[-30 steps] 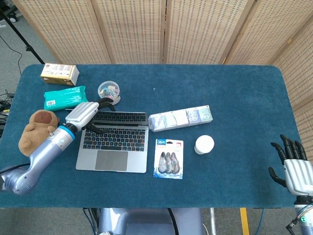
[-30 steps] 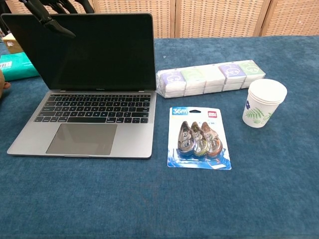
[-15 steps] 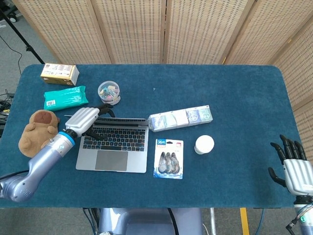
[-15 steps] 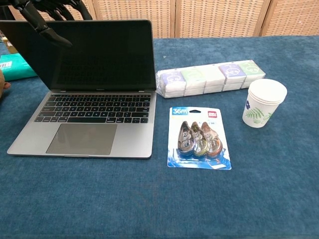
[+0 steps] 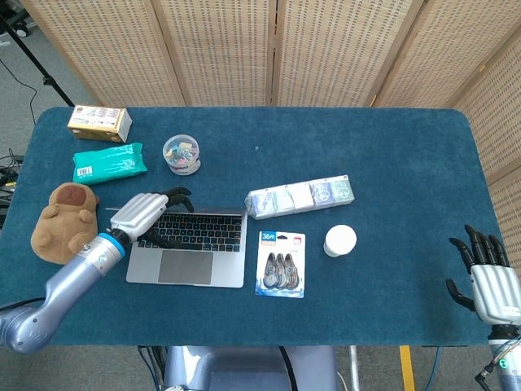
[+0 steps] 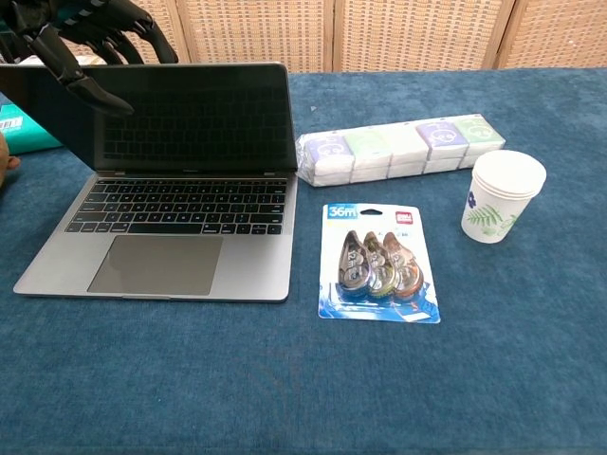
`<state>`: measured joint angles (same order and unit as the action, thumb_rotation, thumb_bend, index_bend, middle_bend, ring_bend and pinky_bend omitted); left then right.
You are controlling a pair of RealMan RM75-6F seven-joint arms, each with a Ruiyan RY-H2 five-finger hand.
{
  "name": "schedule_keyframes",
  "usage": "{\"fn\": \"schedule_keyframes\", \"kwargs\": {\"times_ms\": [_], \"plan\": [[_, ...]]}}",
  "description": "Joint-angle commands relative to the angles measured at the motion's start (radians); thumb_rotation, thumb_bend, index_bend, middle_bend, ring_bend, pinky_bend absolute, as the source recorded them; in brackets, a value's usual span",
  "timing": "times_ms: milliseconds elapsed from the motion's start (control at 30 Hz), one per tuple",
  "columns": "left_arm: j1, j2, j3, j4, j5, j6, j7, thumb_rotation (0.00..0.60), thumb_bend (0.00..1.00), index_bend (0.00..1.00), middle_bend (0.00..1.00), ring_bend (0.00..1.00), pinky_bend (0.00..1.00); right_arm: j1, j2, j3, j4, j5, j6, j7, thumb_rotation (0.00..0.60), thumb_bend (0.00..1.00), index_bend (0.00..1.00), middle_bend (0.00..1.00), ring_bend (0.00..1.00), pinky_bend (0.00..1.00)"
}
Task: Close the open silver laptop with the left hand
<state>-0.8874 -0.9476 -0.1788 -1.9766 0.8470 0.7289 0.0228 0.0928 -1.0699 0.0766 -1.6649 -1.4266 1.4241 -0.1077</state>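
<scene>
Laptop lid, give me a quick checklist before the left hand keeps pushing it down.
1. Left hand on the lid's top edge: ok, fingers hooked over the edge of the silver laptop.
2. Lid partly lowered, not shut: ok, screen tilts forward and keyboard shows.
3. Nothing on the keyboard or trackpad: ok in the chest view.
4. Tissue packs clear of the lid's path: ok, beside the laptop's right edge, touching its back corner.
5. Correction tape pack and paper cups out of the way: ok.
6. Right hand idle: ok, open at the table's right edge.
</scene>
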Motion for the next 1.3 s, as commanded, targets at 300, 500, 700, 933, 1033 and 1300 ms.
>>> {"fn": "schedule_keyframes", "kwargs": {"times_ms": [300, 500, 700, 933, 1033, 1300], "plan": [[0.015, -0.009, 0.025, -0.026, 0.006, -0.009, -0.006, 0.6, 0.2, 0.36, 0.2, 0.26, 0.24, -0.002, 0.011, 0.01, -0.01, 0.041, -0.011, -0.013, 0.6, 0.38, 0.16, 0.0, 0.0, 0.0], [0.026, -0.021, 0.033, -0.029, 0.019, -0.003, -0.012, 0.6, 0.2, 0.36, 0.2, 0.26, 0.24, -0.003, 0.025, 0.017, -0.02, 0.085, -0.027, -0.027, 0.6, 0.37, 0.17, 0.0, 0.0, 0.0], [0.038, -0.04, 0.046, -0.027, 0.03, -0.006, -0.022, 0.6, 0.2, 0.36, 0.2, 0.26, 0.24, -0.011, 0.042, 0.048, -0.028, 0.159, -0.018, -0.038, 0.6, 0.37, 0.17, 0.0, 0.0, 0.0], [0.06, -0.052, 0.055, -0.06, 0.07, 0.004, -0.034, 0.6, 0.2, 0.36, 0.2, 0.26, 0.24, -0.025, 0.065, 0.101, -0.036, 0.288, -0.001, -0.055, 0.6, 0.37, 0.17, 0.0, 0.0, 0.0], [0.064, -0.058, 0.06, -0.064, 0.078, 0.006, -0.031, 0.6, 0.2, 0.36, 0.2, 0.26, 0.24, -0.032, 0.071, 0.113, -0.043, 0.304, 0.015, -0.046, 0.6, 0.38, 0.17, 0.0, 0.0, 0.0], [0.068, -0.088, 0.091, -0.061, 0.076, 0.005, -0.006, 0.6, 0.2, 0.36, 0.2, 0.26, 0.24, -0.045, 0.082, 0.131, -0.05, 0.315, 0.041, -0.019, 0.6, 0.37, 0.17, 0.0, 0.0, 0.0]]}}
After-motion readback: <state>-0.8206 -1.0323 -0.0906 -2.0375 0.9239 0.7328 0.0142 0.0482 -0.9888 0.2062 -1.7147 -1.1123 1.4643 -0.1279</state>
